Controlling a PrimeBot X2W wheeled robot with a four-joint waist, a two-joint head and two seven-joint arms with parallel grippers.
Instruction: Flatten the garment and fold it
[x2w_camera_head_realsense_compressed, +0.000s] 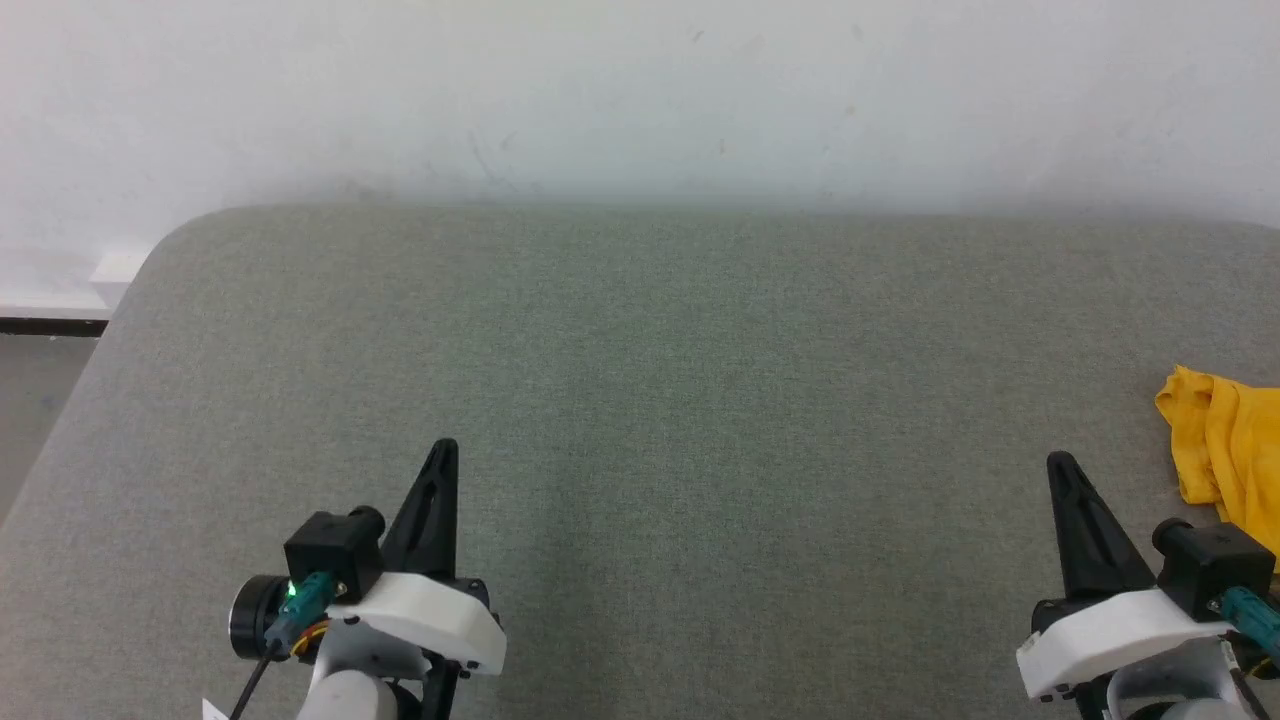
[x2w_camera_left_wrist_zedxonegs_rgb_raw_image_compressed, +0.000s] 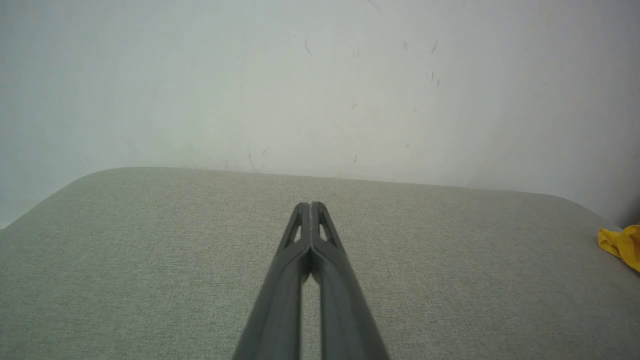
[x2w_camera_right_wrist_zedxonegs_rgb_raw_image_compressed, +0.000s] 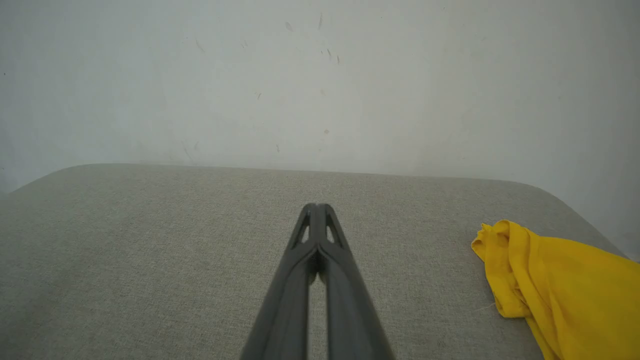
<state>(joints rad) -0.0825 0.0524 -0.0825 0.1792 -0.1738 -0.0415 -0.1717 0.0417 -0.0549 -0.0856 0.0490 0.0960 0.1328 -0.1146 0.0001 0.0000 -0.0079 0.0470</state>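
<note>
The left gripper (x2w_camera_head_realsense_compressed: 446, 452) and the right gripper (x2w_camera_head_realsense_compressed: 1060, 465) are held low over the near part of the table (x2w_camera_head_realsense_compressed: 640, 380), which is covered in grey woven fabric. Both are pointed forward toward the scuffed white wall (x2w_camera_head_realsense_compressed: 640, 90), and on each the long, dark, tapered fingers are pressed together at the tips with nothing grasped. The garment (x2w_camera_head_realsense_compressed: 1228, 455), a soft yellow cloth, is seen bunched in folds at the table's right side, near the right gripper but apart from its fingers.
</note>
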